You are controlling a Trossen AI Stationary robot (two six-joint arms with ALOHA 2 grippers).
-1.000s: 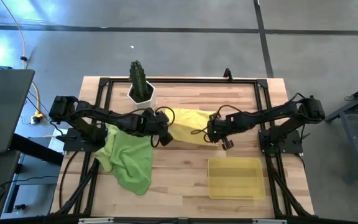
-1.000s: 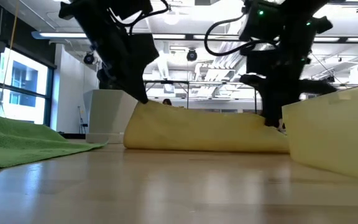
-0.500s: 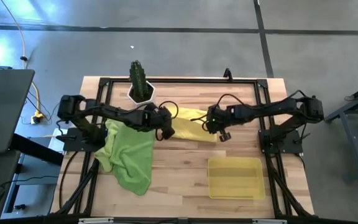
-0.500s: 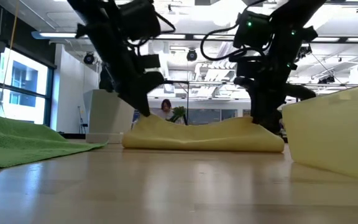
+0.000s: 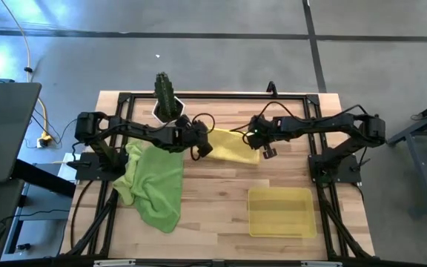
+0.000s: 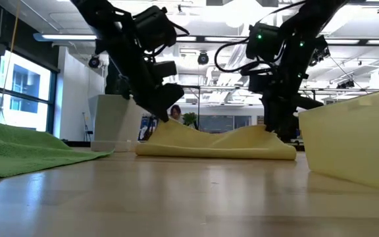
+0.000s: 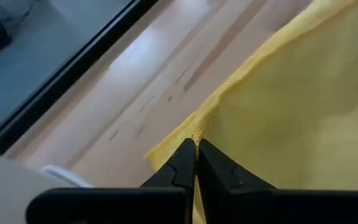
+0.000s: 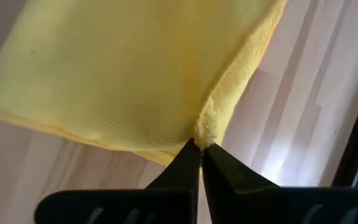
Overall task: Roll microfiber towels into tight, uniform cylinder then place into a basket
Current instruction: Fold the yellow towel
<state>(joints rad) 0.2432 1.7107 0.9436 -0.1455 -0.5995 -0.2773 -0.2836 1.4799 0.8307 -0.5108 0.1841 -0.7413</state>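
From above, the yellow towel (image 5: 232, 145) lay folded on the wooden table (image 5: 213, 215), near the middle toward the far side. The left gripper (image 5: 204, 147) pinched one end of it and the right gripper (image 5: 256, 142) pinched the other end. A heap of green towels (image 5: 154, 182) sat on the left side, partly under the left arm. The yellow basket (image 5: 280, 212) stood nearer the front on the right, well apart from the yellow towel. A white pot with a cactus (image 5: 167, 104) stood at the far edge. Only this view showed where everything sat on the table.

From table height, the yellow towel (image 6: 216, 141) was low and flat, with both ends lifted into little peaks where the grippers held it. The basket (image 6: 351, 141) wall filled the right side and the green cloth (image 6: 18, 148) lay at the left. This view showed the lifted ends, which the top view did not.

The left wrist camera showed the two dark fingers (image 7: 182, 168) pressed together on the towel's edge (image 7: 278, 106).

The right wrist camera showed its fingers (image 8: 188, 165) squeezed tight on a corner of the towel (image 8: 135, 68)
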